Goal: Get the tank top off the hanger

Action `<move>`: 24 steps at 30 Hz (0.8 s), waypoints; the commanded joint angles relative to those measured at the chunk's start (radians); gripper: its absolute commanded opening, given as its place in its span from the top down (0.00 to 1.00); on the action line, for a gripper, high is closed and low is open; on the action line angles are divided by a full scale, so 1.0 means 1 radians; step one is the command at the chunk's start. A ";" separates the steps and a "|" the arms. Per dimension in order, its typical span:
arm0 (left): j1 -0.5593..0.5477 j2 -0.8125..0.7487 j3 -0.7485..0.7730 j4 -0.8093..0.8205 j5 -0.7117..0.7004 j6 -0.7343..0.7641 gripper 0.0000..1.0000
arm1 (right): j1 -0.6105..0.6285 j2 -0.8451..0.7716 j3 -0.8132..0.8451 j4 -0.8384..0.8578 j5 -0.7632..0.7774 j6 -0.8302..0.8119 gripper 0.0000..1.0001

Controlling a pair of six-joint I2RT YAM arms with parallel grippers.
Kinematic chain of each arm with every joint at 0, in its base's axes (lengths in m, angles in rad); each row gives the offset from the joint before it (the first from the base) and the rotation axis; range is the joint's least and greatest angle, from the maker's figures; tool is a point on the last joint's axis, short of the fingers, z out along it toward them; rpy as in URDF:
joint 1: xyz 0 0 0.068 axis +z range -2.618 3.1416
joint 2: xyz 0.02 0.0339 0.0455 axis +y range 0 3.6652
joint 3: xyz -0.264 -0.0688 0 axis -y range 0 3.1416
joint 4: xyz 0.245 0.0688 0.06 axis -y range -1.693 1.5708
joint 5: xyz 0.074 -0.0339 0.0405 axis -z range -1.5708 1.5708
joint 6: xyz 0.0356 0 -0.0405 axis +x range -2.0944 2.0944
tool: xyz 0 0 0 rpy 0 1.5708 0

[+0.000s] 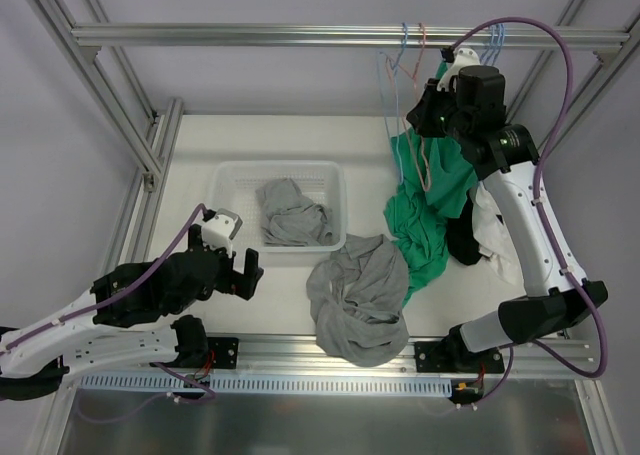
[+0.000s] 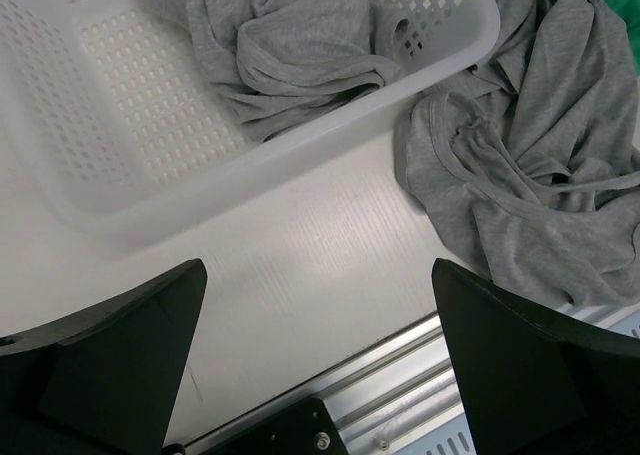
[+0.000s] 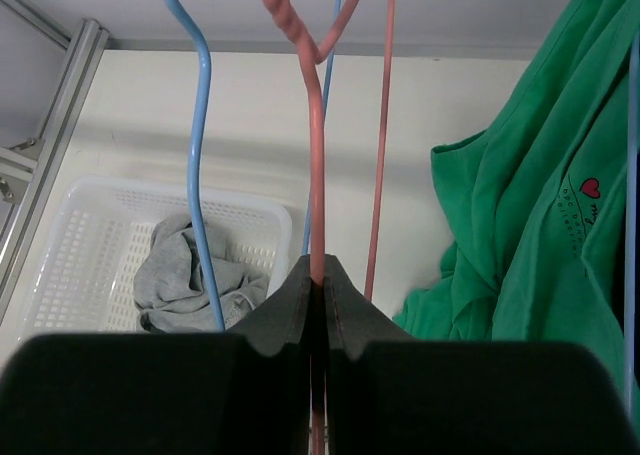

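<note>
The green tank top [image 1: 432,213] [image 3: 540,235] hangs at the back right from under the rail and trails down onto the table. A pink wire hanger [image 1: 422,47] [image 3: 316,155] is hooked on the top rail, just left of the green cloth. My right gripper [image 1: 420,113] [image 3: 318,273] is raised to the rail and shut on the pink hanger's straight wire below its twisted neck. Low at the front left, my left gripper [image 1: 245,275] [image 2: 320,275] is open over bare table, with nothing between its fingers.
A white perforated basket [image 1: 228,175] [image 2: 300,140] holds a grey garment [image 1: 290,215]. Another grey garment [image 1: 360,295] [image 2: 530,165] lies crumpled at the table's front. Blue hangers [image 1: 390,65] [image 3: 200,125] hang beside the pink one. Black and white clothes [image 1: 470,237] lie right of the green.
</note>
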 commanded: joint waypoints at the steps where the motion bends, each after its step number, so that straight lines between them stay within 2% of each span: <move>1: 0.004 0.006 -0.005 -0.011 -0.012 -0.015 0.01 | 0.004 -0.051 -0.046 0.059 -0.002 0.021 0.99; 5: 0.004 0.026 0.008 -0.006 0.006 -0.030 0.01 | 0.007 -0.065 -0.063 0.064 -0.028 0.021 0.98; 7: 0.004 0.038 0.018 0.000 0.014 -0.052 0.01 | 0.006 -0.084 -0.067 0.064 -0.033 0.019 0.79; 8: 0.004 0.058 0.034 0.003 0.020 -0.074 0.01 | 0.007 -0.095 -0.080 0.062 -0.025 0.019 0.59; 10: 0.004 0.084 0.046 0.042 0.043 -0.139 0.01 | 0.006 -0.147 -0.101 0.064 -0.011 0.015 0.53; 13: 0.004 0.153 0.040 0.189 0.145 -0.107 0.01 | 0.003 -0.219 -0.161 0.062 0.027 0.005 0.33; 14: 0.004 0.203 0.041 0.222 0.170 -0.099 0.01 | 0.003 -0.274 -0.179 0.061 0.068 -0.007 0.21; 17: -0.002 0.340 0.072 0.328 0.279 -0.063 0.01 | -0.020 -0.406 -0.257 0.025 0.104 -0.033 0.02; 20: -0.045 0.501 0.113 0.407 0.327 -0.018 0.01 | -0.065 -0.535 -0.371 -0.016 0.196 -0.048 0.00; 21: -0.057 0.545 0.124 0.423 0.322 0.006 0.01 | -0.077 -0.631 -0.429 -0.019 0.214 -0.053 0.01; 24: -0.097 0.716 0.184 0.472 0.336 0.069 0.01 | -0.095 -0.777 -0.475 -0.067 0.253 -0.064 0.01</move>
